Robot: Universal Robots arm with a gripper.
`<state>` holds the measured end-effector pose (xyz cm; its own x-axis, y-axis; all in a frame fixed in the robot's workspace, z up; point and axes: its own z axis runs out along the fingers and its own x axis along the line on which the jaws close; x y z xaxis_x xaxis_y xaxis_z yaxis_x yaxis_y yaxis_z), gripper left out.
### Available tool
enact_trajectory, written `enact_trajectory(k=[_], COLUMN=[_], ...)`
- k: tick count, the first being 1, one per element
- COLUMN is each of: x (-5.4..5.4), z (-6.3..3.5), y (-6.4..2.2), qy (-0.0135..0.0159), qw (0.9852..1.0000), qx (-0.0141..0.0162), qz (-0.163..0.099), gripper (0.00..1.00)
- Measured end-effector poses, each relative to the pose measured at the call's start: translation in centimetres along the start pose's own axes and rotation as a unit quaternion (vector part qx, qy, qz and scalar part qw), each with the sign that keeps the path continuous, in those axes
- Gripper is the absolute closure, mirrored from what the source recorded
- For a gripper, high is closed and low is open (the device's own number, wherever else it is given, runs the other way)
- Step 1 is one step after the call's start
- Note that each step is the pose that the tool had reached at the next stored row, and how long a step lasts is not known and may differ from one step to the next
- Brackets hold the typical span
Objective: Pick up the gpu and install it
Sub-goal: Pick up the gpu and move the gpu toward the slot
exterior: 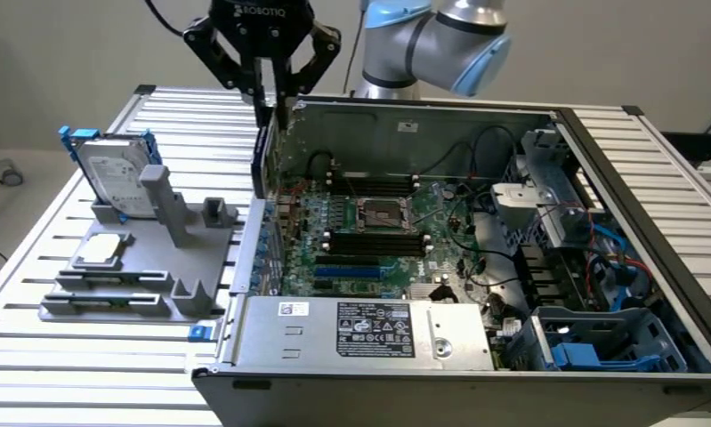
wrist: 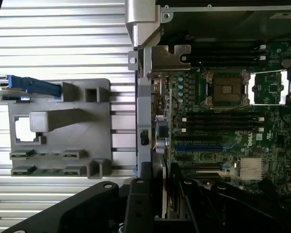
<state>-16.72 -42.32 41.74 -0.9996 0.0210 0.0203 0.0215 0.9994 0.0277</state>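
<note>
Here, in the exterior view, a black two-fingered robot hand [exterior: 270,93] hangs from a grey and pale-blue jointed arm [exterior: 450,44] over the rear corner of an open black metal computer case [exterior: 640,169], on the exterior view's left. Its fingers are partly closed and pinch the gpu [exterior: 262,156], a thin dark card seen edge-on that hangs upright just beside the case's rear wall, above the green motherboard [exterior: 367,236]. A grey power supply [exterior: 361,329] with a black label fills the near side of the case. Close beside the case on the ribbed aluminium bench [exterior: 153,107] stands a grey plastic holder [exterior: 153,267] carrying an upright silver hard drive [exterior: 112,173] in a blue frame and a small square silver chip [exterior: 103,249]. In the wrist view, the hand [wrist: 161,184] grips the gpu [wrist: 159,194] between its dark fingers [wrist: 144,194], with the card's silver end bracket near the case wall. The motherboard [wrist: 223,131] and its square silver processor socket [wrist: 226,89] lie on one side, the holder [wrist: 63,111] and bench [wrist: 63,39] on the other.
</note>
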Motion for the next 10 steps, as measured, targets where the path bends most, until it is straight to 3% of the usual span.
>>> enact_trajectory(k=[10], x=[-4.6], z=[1.20], y=[0.06], qy=[0.0002], qw=[1.0000], qx=[0.0003], qz=[0.000], gripper=[0.73])
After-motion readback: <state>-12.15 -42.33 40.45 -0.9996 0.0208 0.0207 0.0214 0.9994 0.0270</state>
